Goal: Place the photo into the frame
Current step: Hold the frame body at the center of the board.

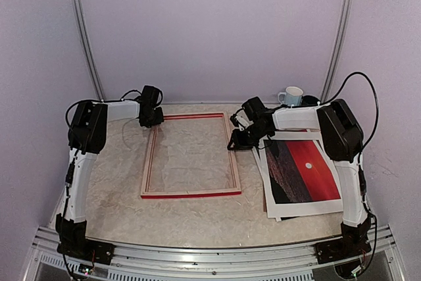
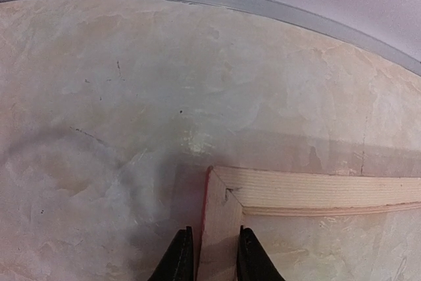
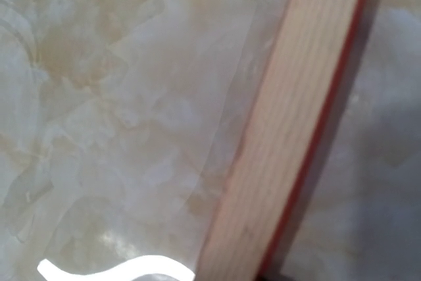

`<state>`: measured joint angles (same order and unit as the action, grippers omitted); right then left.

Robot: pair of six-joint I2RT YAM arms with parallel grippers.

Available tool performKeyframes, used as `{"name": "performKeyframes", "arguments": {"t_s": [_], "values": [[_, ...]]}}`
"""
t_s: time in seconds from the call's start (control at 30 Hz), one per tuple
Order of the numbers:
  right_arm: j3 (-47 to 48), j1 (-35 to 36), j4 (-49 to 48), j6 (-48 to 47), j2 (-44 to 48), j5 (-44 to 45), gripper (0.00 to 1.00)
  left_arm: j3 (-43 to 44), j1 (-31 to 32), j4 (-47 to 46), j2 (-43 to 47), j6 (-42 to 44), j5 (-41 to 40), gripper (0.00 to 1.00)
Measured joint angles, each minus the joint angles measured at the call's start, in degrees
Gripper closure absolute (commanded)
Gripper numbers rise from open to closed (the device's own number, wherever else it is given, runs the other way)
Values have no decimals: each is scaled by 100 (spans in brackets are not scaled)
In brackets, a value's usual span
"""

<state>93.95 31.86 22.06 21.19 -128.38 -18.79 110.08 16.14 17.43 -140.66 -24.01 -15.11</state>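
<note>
The desk point(image 1: 197, 218) is carrying the frame point(image 1: 191, 193) in the middle and the photo point(image 1: 306, 169) face up at the right.
The left tool point(image 2: 215, 231) is straddling the frame's left rail near the far corner, and the right tool point(image 1: 238, 137) is standing at its right rail; whether either is gripping, I cannot tell.
</note>
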Motion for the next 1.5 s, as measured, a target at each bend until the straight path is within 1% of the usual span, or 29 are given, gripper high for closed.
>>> {"name": "performKeyframes", "arguments": {"t_s": [0.07, 0.27, 0.43, 0.53, 0.7, 0.77, 0.93, 1.07, 1.23, 1.5], "values": [[0, 0, -11, 39, 0, 15, 80, 0, 0, 9, -2, 31, -4, 81], [-7, 0, -66, 210, 0, 85, 89, -46, 9, 9, 15, 142, -15, 82], [-105, 0, -247, 433, 13, 81, 97, -564, 59, -17, 341, 125, -195, 82], [-197, 0, -358, 549, 46, 81, 100, -918, 85, -22, 562, 50, -284, 81], [-299, 0, -474, 684, 87, 66, 100, -1386, 98, 59, 903, -92, -350, 80], [-308, 2, -492, 719, 90, 63, 100, -1436, 107, 111, 949, -129, -372, 77], [-323, 35, -498, 833, 109, 170, 100, -1473, 184, 315, 1012, -258, -420, 74], [-361, 63, -531, 922, 133, 269, 100, -1648, 240, 396, 1143, -393, -439, 75], [-378, 94, -566, 997, 144, 352, 100, -1838, 256, 452, 1272, -496, -522, 78], [-378, 103, -575, 1069, 144, 393, 100, -2162, 321, 542, 1517, -640, -568, 79]]}}
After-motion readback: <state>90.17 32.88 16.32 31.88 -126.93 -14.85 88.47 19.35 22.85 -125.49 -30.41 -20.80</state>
